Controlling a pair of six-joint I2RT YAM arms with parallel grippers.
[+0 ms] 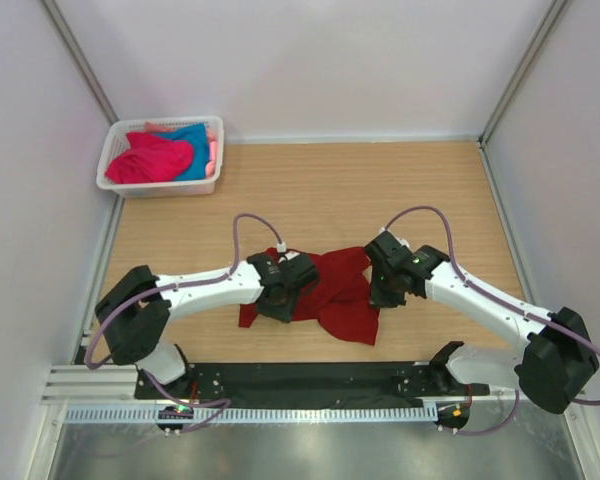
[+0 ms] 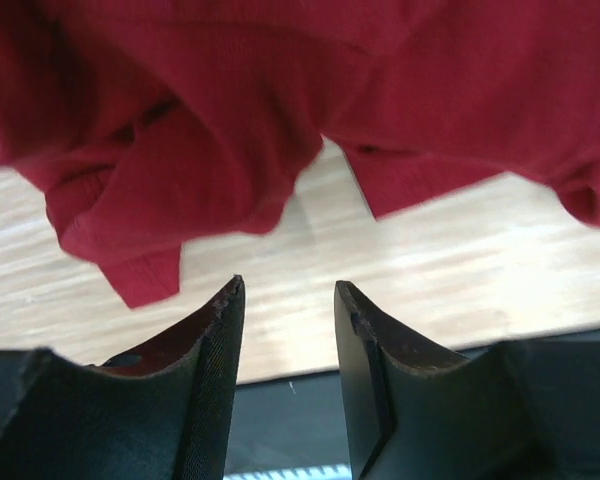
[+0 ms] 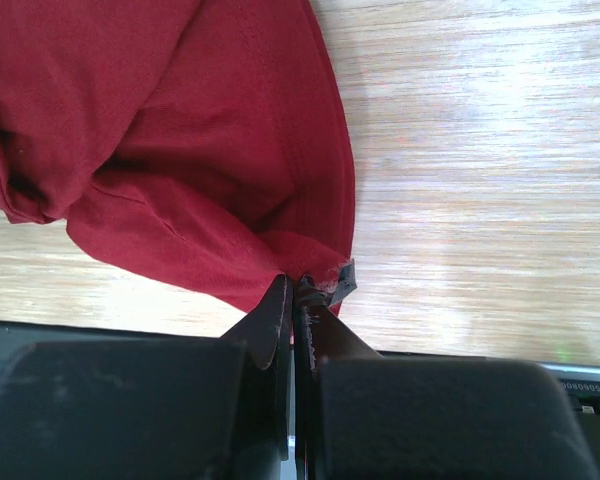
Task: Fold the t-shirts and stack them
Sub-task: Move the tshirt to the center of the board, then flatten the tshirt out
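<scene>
A dark red t-shirt (image 1: 330, 295) lies crumpled on the wooden table between my two arms. My left gripper (image 1: 280, 300) sits over the shirt's left part; in the left wrist view (image 2: 288, 290) it is open and empty, with the red cloth (image 2: 210, 120) just beyond the fingertips. My right gripper (image 1: 385, 290) is at the shirt's right edge and is shut on a corner of the red cloth (image 3: 180, 140), pinched at the tips (image 3: 294, 283). Pink (image 1: 150, 160) and turquoise (image 1: 193, 140) shirts lie in the basket.
A white lattice basket (image 1: 160, 187) stands at the table's far left corner. Grey walls close in the table on three sides. A black strip (image 1: 310, 378) runs along the near edge by the arm bases.
</scene>
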